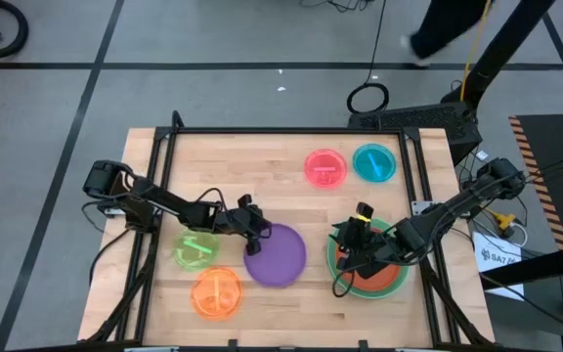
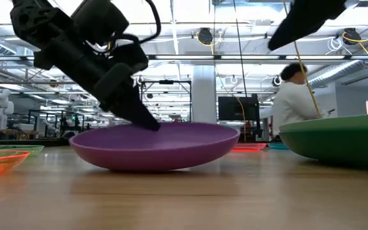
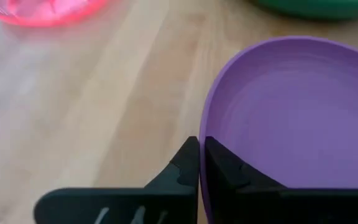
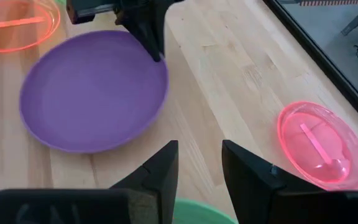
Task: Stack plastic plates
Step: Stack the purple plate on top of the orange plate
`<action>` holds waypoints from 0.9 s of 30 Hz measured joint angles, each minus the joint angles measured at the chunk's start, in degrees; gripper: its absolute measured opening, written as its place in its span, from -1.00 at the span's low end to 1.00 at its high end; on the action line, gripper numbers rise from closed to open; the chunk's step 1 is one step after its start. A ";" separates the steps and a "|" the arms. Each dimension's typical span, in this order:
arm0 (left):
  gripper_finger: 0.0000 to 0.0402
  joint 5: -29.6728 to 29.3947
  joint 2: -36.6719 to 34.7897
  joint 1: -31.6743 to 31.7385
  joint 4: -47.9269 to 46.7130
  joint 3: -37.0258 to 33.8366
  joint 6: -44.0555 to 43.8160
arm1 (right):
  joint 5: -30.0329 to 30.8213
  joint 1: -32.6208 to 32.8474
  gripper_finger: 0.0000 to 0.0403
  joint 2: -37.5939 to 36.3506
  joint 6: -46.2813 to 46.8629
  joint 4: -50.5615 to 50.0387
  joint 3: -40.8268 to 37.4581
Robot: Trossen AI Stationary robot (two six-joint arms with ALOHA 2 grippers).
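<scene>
A large purple plate (image 1: 280,256) lies at the table's middle near the front, and my left gripper (image 1: 254,240) is shut on its far rim. Right of it stands a stack with a dark green plate (image 2: 337,137) and an orange-red one (image 1: 384,277). My right gripper (image 4: 199,165) hangs open above this stack, and a mint green edge (image 4: 197,213) shows below its fingers. A lime plate (image 1: 196,249) and an orange plate (image 1: 216,293) lie at the front left. Pink (image 1: 325,168) and blue (image 1: 374,163) plates lie at the far right. My left gripper pinches the purple plate's rim (image 3: 205,127) on the plate's far side, one finger inside the dish and one outside it. The fingers (image 2: 147,118) slant down from the table's left. The plate's underside (image 2: 152,167) rests on the table.
A dark frame (image 1: 291,130) runs around the wooden table top. Bare wood lies between the purple plate and the pink one. A person (image 2: 292,102) in a white top stands in the room beyond the table.
</scene>
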 joint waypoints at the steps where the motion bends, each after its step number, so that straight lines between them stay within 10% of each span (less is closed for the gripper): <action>1: -0.95 -0.73 -0.53 0.00 -0.14 0.00 0.69 | -0.04 -0.42 -0.41 0.86 -0.36 0.96 0.00; 27: -0.95 -6.27 -3.84 -2.29 -3.53 8.87 11.51 | -20.02 -16.28 -0.41 13.37 -6.33 24.80 0.02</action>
